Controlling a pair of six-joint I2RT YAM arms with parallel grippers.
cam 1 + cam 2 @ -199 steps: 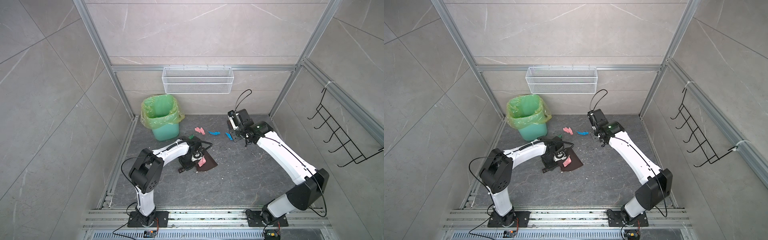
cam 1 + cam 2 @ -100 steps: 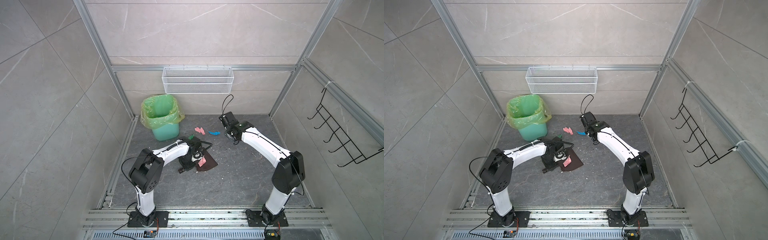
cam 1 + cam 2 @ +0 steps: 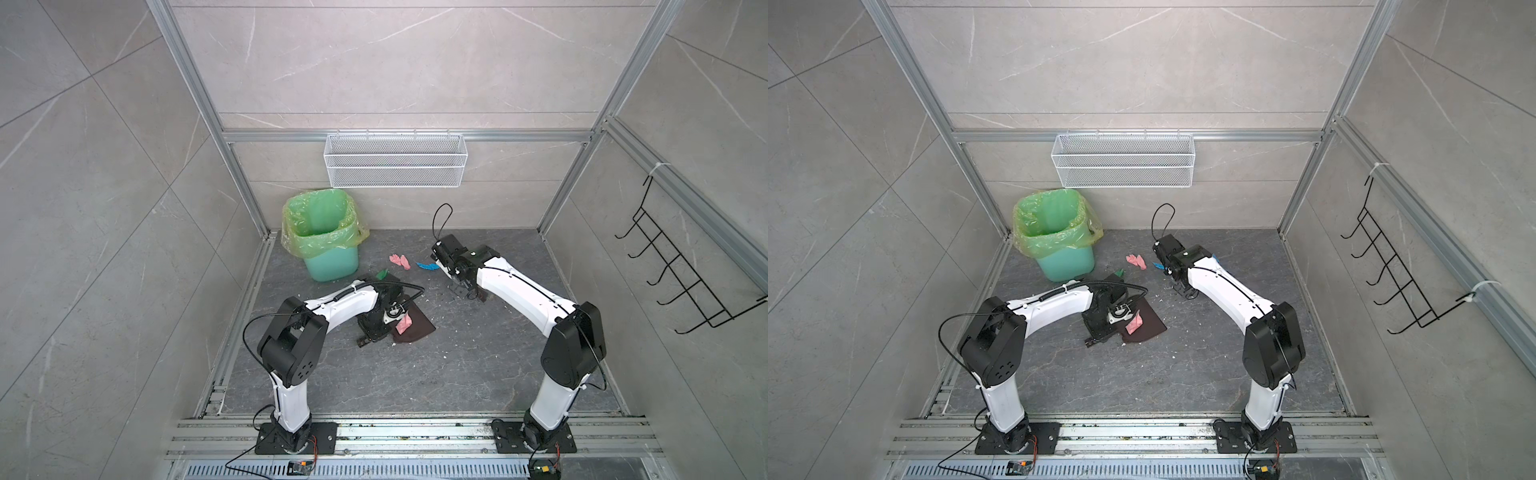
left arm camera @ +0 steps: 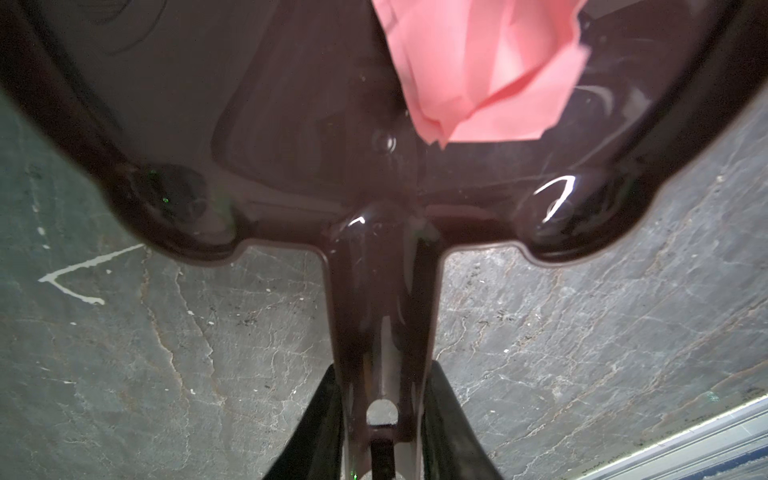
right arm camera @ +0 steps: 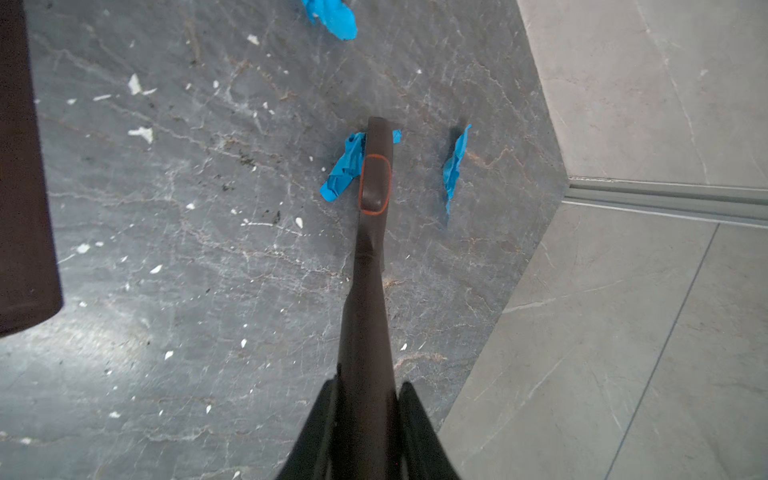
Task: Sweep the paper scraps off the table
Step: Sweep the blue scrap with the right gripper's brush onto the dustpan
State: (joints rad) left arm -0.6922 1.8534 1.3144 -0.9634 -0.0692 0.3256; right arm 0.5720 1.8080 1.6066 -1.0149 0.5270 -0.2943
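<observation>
The left gripper pinches the dustpan handle, holding it flat to receive. The right gripper clamps the brush over the far blue paper scraps.

Table front open; bin blocks rear-left; dustpan centre.

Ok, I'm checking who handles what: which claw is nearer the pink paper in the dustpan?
Left. The left claw grips the dustpan handle, with the pink paper just ahead in the pan. The right claw is across the table, holding a brush.
</observation>
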